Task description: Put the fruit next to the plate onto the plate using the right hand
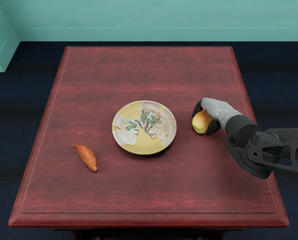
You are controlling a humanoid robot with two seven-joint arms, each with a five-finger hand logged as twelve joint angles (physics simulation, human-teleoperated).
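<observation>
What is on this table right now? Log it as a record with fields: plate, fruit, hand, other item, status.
plate: yellow, patterned, nothing on it, middle of the table
fruit: yellow-red, right of the plate, apart from it
right hand: curled around the fruit, arm entering from the right
other item: orange sweet potato, left of the plate, nearer the front edge
status: fruit not yet on the plate

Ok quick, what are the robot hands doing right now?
The right robot hand is shut on the fruit, beside the plate.
The left robot hand is not in view.
</observation>
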